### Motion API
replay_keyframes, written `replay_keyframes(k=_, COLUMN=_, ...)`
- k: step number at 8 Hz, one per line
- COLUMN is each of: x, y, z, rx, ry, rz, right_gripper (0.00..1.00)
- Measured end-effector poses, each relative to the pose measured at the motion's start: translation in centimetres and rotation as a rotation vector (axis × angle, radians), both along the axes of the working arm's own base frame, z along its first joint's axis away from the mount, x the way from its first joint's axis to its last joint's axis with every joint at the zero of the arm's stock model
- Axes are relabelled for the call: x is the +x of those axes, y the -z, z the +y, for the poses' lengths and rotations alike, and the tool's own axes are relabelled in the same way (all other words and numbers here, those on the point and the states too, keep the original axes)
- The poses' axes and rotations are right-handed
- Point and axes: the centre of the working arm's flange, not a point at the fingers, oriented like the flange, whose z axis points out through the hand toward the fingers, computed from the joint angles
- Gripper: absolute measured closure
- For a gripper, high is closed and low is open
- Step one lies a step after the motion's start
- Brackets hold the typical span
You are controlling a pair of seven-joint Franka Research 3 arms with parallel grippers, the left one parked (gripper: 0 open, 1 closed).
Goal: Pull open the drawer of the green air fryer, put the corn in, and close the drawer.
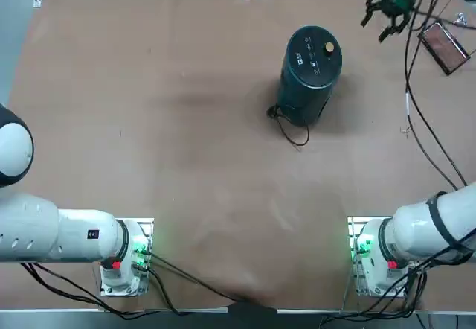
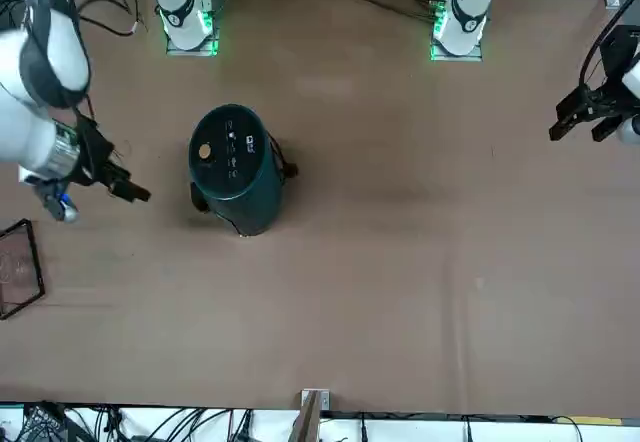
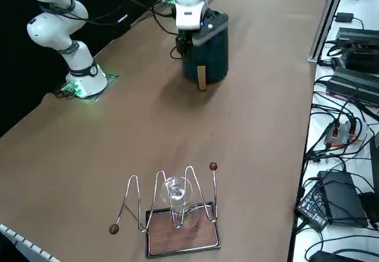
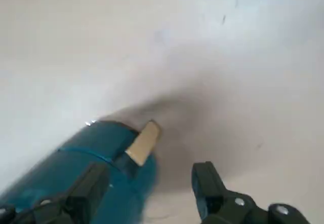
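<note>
The green air fryer (image 1: 311,72) (image 2: 235,167) (image 3: 208,45) stands upright on the far right part of the table, its cord trailing toward the robot. Its drawer (image 3: 204,66) is shut, and a tan handle (image 3: 202,77) (image 4: 144,142) on it points to the robot's right. My right gripper (image 1: 388,13) (image 2: 128,188) (image 4: 152,183) hangs open and empty above the table, to the right of the fryer and apart from it. In the wrist view the handle lies beyond the two fingers. The corn is out of view.
A wire rack on a wooden base (image 3: 177,217) (image 1: 445,46) (image 2: 15,267) holds a clear glass near the table's right edge, beyond the gripper. Cables and power bricks (image 3: 349,66) lie off the far edge.
</note>
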Motion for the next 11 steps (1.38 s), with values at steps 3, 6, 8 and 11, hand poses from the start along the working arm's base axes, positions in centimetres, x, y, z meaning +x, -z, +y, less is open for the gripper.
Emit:
replay_keyframes(k=3, x=-1.0, y=-6.6, z=-3.4, rx=-0.070, ry=-0.319, rz=-0.081, right_gripper=0.00)
replay_keyframes(k=6, x=-1.1, y=-12.6, z=-2.8, rx=-0.192, ry=-0.478, rz=-0.100, right_gripper=0.00)
replay_keyframes(k=8, x=-1.7, y=-14.3, z=0.1, rx=-0.204, ry=-0.529, rz=-0.085, right_gripper=0.00)
replay_keyframes(k=11, x=-3.3, y=-15.9, z=-0.4, rx=-0.205, ry=-0.523, rz=-0.057, right_gripper=0.00)
